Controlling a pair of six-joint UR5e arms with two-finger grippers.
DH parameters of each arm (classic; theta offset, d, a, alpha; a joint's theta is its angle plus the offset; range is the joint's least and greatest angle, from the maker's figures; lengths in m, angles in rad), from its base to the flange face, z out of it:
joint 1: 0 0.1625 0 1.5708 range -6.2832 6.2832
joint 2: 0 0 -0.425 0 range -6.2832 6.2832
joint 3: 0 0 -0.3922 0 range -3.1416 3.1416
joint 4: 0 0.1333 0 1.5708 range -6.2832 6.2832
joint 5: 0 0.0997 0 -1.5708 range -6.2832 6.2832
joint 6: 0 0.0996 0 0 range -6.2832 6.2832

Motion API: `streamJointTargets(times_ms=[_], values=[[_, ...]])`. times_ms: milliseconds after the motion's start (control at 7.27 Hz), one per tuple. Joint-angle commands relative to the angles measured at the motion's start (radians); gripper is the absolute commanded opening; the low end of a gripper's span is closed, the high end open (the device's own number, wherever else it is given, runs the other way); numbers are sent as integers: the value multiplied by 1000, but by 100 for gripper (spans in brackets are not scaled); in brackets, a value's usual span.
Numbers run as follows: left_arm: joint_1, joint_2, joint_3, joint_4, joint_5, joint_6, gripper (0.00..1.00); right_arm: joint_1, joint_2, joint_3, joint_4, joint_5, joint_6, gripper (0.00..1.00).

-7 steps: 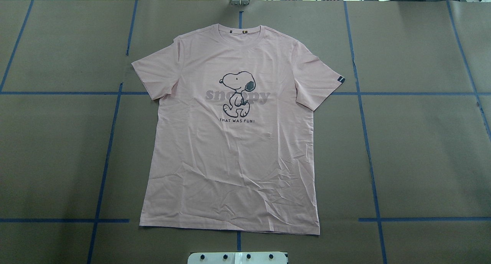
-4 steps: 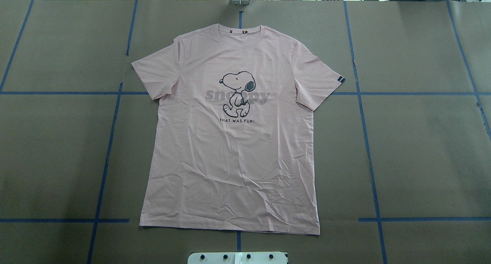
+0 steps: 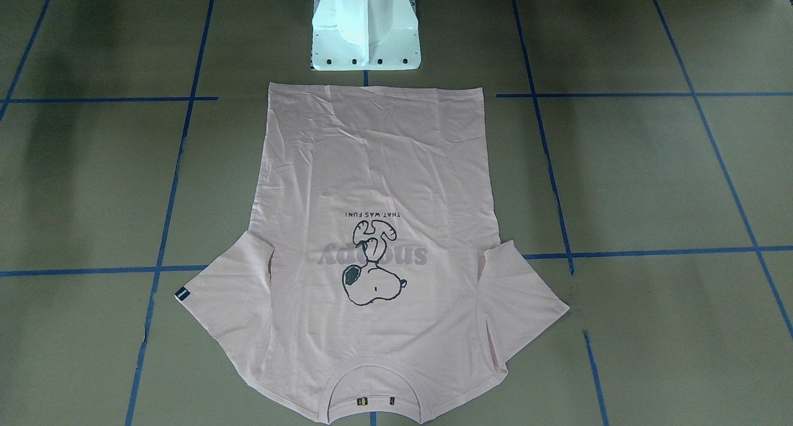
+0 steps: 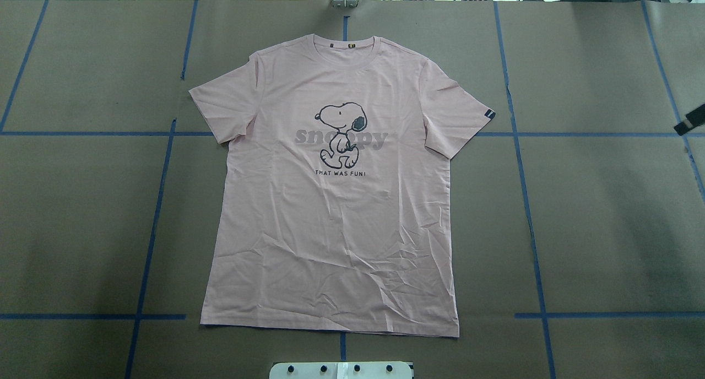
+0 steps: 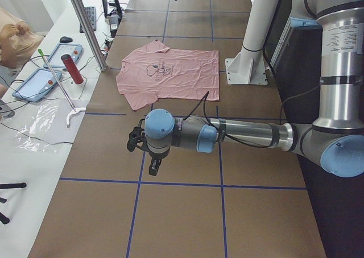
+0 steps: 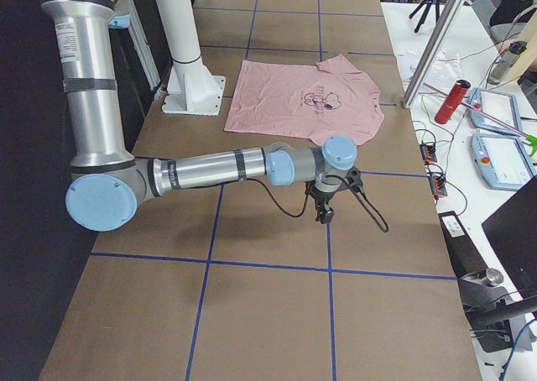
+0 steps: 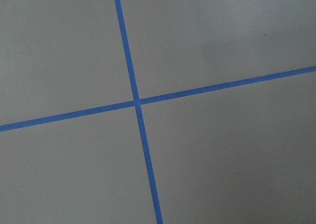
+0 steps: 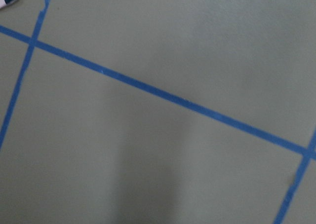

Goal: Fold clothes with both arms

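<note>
Front-facing view, shirt: the T-shirt (image 3: 372,166) is lying flat and print-up on the brown table (image 3: 619,166). Its hem is sitting just below the white base (image 3: 365,30) at top centre and its collar is touching the bottom edge. No arm is showing.

Overhead view, long axis: the T-shirt (image 4: 330,230) is running top to bottom at frame centre, collar up, with the sleeves spreading left and right.

Overhead view, right gripper: a black tip, probably the right gripper (image 4: 690,125), is poking in at the right edge. It is level with the sleeves and well apart from them.

Left side view, left gripper: the left gripper (image 5: 152,166) is hanging over bare table at centre, with the T-shirt (image 5: 176,70) lying up-frame. Whether its jaws are spread, I cannot tell.

Right side view, right gripper: the right gripper (image 6: 323,213) is pointing down at centre, with the T-shirt (image 6: 294,104) up-frame. I cannot tell how its jaws stand either.

Left wrist view: it is showing only crossing blue tape (image 7: 137,103); no shirt.

Right wrist view: it is showing table, tape and a sleeve tip at the top left corner.

Coming move: each gripper is probably needing to travel inward towards its own side of the shirt. The right one is looking slightly nearer.
</note>
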Motion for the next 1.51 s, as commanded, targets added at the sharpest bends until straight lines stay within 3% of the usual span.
streamJointTargets(times_ms=[0,275,688,963,1100,1375], values=[[1,4,1,-22,-27,-1,100,-132,190,-146,256,-46,387,100],[1,4,-2,-28,-27,-1,100,-335,319,-181,320,-317,806,99],[1,8,-4,-39,-27,-1,100,-427,394,-328,481,-428,1178,85],[1,8,-4,-41,-27,1,100,-449,413,-358,481,-494,1231,79],[1,8,-2,-41,-27,1,100,-455,410,-359,480,-496,1231,70],[1,10,-2,-39,-27,1,100,-458,396,-359,481,-510,1234,69]])
